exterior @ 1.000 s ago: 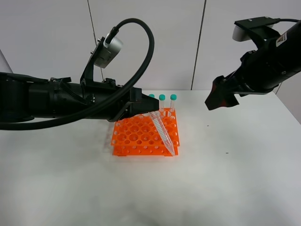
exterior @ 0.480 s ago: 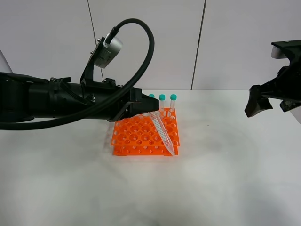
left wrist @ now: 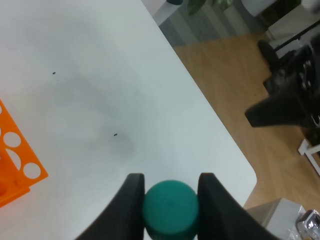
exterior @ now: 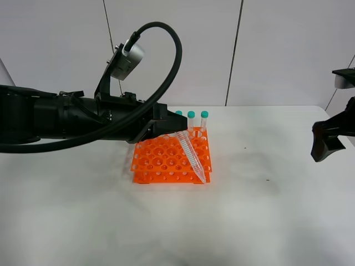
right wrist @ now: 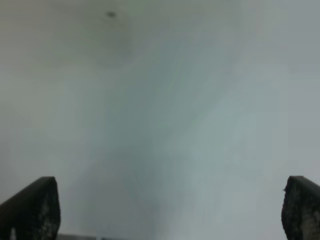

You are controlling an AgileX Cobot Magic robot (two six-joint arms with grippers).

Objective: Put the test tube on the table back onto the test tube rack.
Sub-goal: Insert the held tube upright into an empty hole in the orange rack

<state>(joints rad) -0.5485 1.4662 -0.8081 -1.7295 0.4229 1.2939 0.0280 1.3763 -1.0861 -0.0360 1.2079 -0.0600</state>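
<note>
My left gripper (exterior: 166, 128) is shut on the test tube (exterior: 192, 157), gripping it near its teal cap. The clear tube slants down to the right, and its pointed tip is at the front right corner of the orange test tube rack (exterior: 161, 162). In the left wrist view the teal cap (left wrist: 170, 209) sits squeezed between the two black fingers (left wrist: 131, 192), with a corner of the rack (left wrist: 15, 160) beside it. Three capped tubes (exterior: 191, 119) stand in the rack's back row. My right gripper (exterior: 323, 141) is open and empty at the table's (exterior: 249, 221) far right edge.
The right wrist view shows only bare white tabletop (right wrist: 160, 110) between its two wide-apart fingertips (right wrist: 30, 210). The table's rounded right edge and wooden floor (left wrist: 240, 80) show in the left wrist view. A grey panelled wall stands behind the table.
My right arm has pulled away from above the table's middle right to the far right edge and sunk lower. My left arm and the tube have not moved.
</note>
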